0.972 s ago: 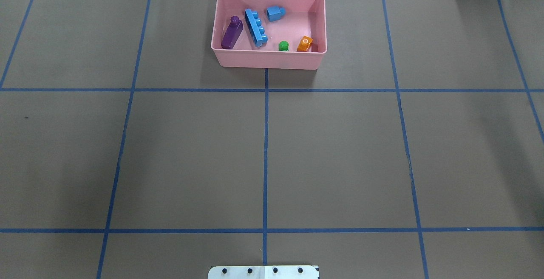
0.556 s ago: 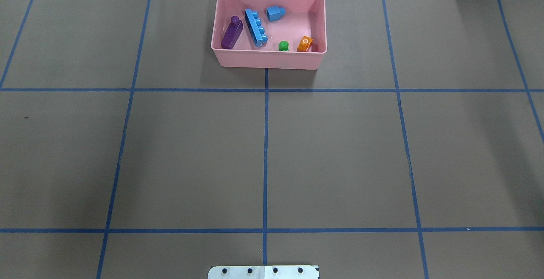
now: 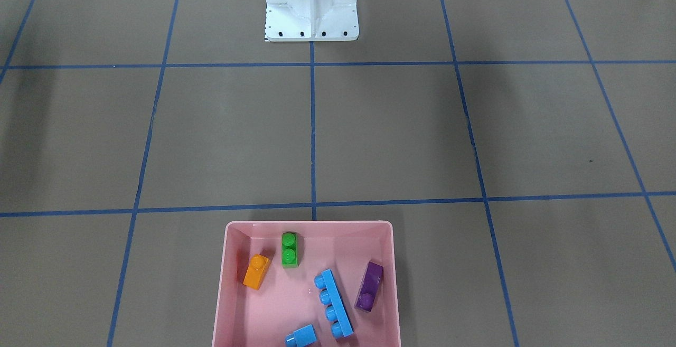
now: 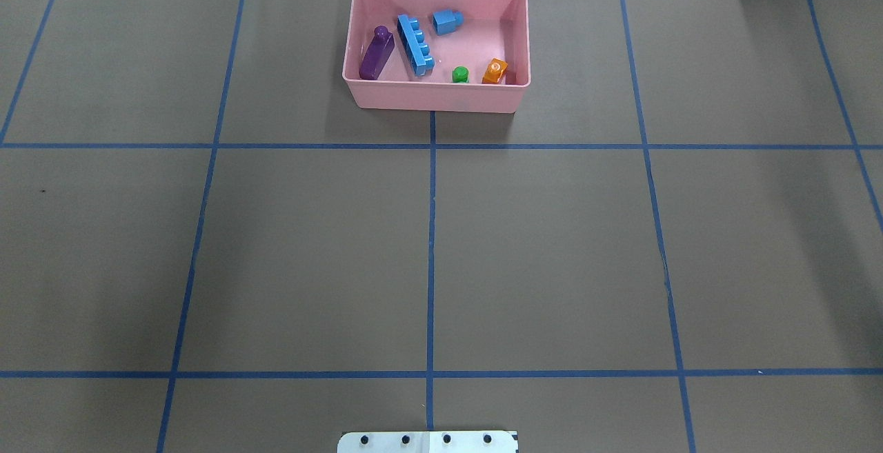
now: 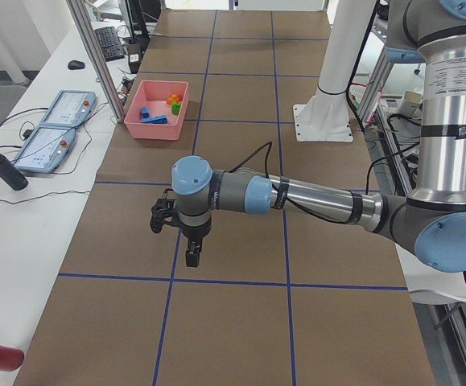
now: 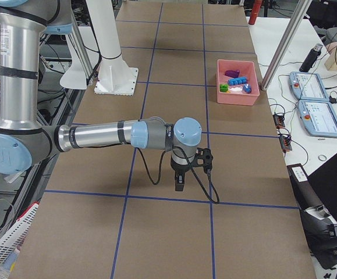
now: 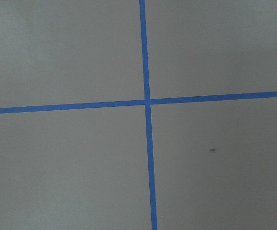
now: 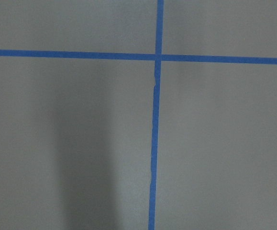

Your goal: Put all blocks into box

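Observation:
The pink box [image 4: 434, 98] stands at the table's far middle and holds all five blocks: purple [image 4: 376, 53], long blue [image 4: 415, 45], small blue [image 4: 448, 21], green [image 4: 460, 74] and orange [image 4: 494, 71]. The front-facing view shows the same box [image 3: 309, 224] with the green block [image 3: 289, 250] and orange block [image 3: 256, 271] near its robot-side wall. My left gripper [image 5: 192, 257] shows only in the exterior left view and my right gripper [image 6: 180, 185] only in the exterior right view. Both hang over bare table far from the box. I cannot tell whether they are open or shut.
The white robot base [image 3: 311, 6] stands at the table's near edge. Blue tape lines cross the brown table; both wrist views show only these. A side bench holds control pendants [image 5: 51, 129] and a dark bottle [image 5: 6, 170].

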`<state>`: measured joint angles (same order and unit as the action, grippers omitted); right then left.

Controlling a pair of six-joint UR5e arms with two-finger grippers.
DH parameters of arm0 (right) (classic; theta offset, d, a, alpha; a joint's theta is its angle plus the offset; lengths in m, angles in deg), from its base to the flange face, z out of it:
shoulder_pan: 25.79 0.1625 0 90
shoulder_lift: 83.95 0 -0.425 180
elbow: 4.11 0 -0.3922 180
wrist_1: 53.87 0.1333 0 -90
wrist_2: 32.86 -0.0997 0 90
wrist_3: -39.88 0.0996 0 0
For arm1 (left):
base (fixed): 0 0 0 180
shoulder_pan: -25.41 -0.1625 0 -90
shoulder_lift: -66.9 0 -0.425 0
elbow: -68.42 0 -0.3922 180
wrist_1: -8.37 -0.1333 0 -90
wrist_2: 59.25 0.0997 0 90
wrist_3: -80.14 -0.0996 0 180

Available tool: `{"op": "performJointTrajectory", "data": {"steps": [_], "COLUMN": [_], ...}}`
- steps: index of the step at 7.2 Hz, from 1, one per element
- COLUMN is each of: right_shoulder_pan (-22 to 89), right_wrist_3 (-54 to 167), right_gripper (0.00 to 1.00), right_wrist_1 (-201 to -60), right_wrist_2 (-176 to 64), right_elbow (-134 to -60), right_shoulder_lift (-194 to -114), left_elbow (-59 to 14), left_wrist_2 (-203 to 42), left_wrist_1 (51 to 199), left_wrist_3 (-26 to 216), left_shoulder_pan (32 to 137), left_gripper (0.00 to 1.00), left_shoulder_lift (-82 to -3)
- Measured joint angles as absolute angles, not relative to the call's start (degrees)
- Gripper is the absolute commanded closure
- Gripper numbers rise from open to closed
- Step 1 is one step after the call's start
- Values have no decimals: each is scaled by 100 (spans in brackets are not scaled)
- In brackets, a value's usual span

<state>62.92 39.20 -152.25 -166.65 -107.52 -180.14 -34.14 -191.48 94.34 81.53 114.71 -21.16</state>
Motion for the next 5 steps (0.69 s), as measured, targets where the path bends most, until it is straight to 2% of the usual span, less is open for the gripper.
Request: {"op": "performJointTrajectory", "data": {"steps": [5], "right_shoulder_pan": [6289], "right_wrist_3": [3958], "right_gripper": [0], "right_wrist_1": [-14956], "right_wrist_2": [-16680], "right_elbow": [-10513], "right_shoulder_lift": [-18010], "left_elbow": [-3441], "left_wrist_2": [-19149], "left_wrist_1": [9441], "left_wrist_3": [8146], "left_shoulder_pan": [11471], "left_gripper": [0], "left_shoulder_lift": [-2089]}}
